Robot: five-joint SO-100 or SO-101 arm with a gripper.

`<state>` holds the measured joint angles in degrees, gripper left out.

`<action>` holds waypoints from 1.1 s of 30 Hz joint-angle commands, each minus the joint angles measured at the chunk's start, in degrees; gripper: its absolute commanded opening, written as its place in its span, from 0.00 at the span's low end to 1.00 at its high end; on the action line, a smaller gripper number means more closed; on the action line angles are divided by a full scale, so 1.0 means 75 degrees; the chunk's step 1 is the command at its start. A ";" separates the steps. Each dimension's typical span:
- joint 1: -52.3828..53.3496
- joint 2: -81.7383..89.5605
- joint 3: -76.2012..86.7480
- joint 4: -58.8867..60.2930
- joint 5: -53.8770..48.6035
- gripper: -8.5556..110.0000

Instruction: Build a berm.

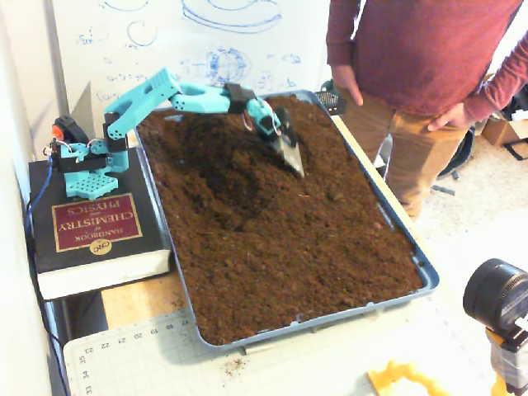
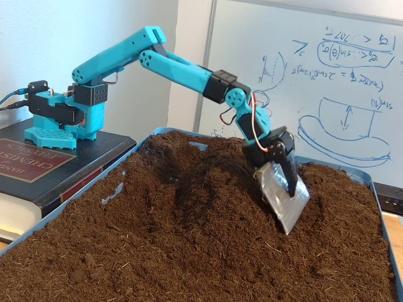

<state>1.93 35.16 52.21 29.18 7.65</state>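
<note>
My claw [image 2: 286, 211], jaws closed on a flat metal scoop blade [image 2: 282, 196], digs into soil with the berm [image 2: 208, 173] rising just beside it toward my base, its ridge running away from the camera.

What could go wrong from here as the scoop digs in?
The teal arm's metal scoop gripper has its tip in the soil beside the raised dark-brown soil berm; a careless drag might flatten that slope. The blue tray's rim lies nearby, so an outward push may spill soil toward the standing person.
</note>
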 commanded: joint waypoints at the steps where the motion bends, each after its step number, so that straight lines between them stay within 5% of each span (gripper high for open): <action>1: 0.0117 0.0258 -0.0832 -0.0117 -0.0234 0.07; 13: 0.0105 -0.0375 -0.0586 0.0094 -0.1605 0.07; 24: -0.0223 0.0926 -0.0270 0.3152 -0.1629 0.07; 33: -0.0246 0.0949 -0.0223 0.3938 -0.1641 0.07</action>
<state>1.23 37.88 50.19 55.11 -3.96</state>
